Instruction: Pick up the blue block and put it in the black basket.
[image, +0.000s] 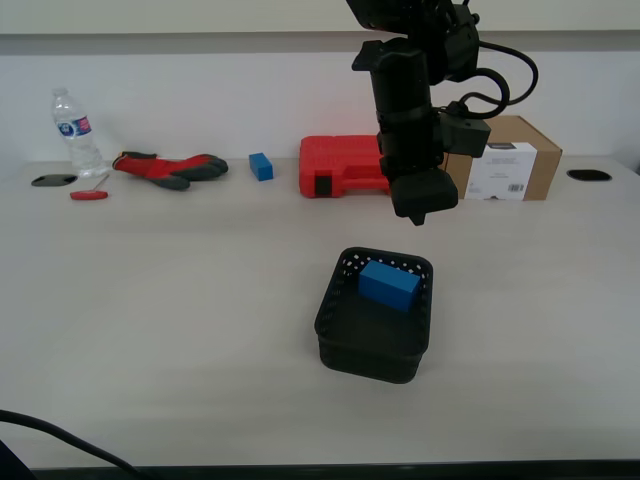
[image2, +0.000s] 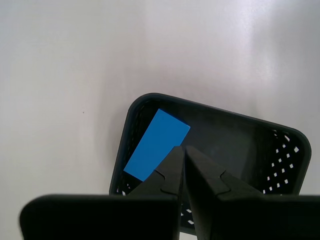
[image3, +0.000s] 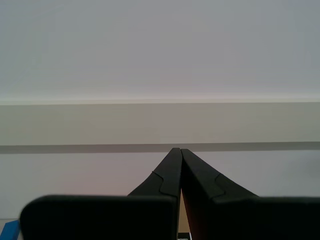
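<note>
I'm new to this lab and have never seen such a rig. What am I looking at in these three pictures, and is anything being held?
It is a robot with two arms. The exterior view looks across a table. My first gripper hangs shut and empty above the black basket, where the blue block lies. The first wrist view looks down past that gripper into the basket. The second wrist view shows my second gripper, shut, facing a wall. Farther back lie a bottle, gloves, a smaller blue block, a red case and a box.
</note>
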